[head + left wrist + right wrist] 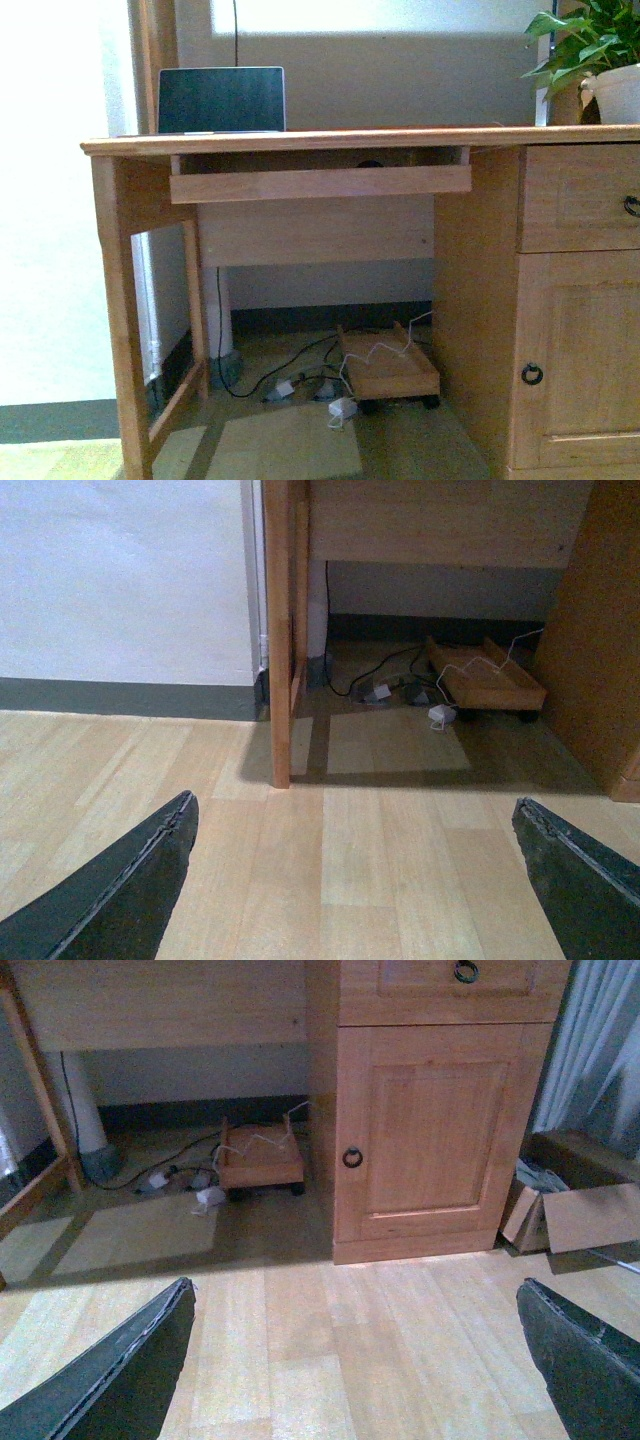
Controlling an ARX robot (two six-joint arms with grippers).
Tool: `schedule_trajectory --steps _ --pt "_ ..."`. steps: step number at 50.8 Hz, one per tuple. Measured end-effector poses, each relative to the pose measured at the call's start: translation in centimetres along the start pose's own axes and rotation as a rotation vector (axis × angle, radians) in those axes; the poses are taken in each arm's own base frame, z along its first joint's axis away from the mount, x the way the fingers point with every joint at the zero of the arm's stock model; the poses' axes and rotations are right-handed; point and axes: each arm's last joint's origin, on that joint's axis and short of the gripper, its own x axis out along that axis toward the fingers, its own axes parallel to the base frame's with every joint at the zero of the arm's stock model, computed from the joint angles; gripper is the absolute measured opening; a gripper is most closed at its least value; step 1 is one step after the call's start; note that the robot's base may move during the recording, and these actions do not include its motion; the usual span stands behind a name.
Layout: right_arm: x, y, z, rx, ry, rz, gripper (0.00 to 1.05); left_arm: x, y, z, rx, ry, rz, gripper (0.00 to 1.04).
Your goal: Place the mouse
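In front of me stands a wooden desk (350, 140) against a pale wall (400, 70), its pull-out shelf (320, 183) under the top. A cupboard door (575, 360) fills its right side. Underneath, cables (285, 388) trail beside a low wheeled stand (390, 375) on light wood flooring (380, 880). Bright light washes the left.

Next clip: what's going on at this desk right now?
Nothing is being handled yet. The robot faces a wooden desk with a laptop on top and a pull-out tray beneath. The left gripper and right gripper are both open and empty, low over the wood floor in front of the desk. The mouse may be the dark sliver just above the tray's front board, but it is too small to be sure.
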Motion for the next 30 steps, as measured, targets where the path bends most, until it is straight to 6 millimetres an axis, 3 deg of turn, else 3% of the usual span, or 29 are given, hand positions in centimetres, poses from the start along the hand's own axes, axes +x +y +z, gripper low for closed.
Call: schedule_trajectory --steps 30 --pt "0.0 0.0 0.0 0.0 0.0 0.0 0.97 0.0 0.0 0.0 0.0 0.0 0.0 0.97"
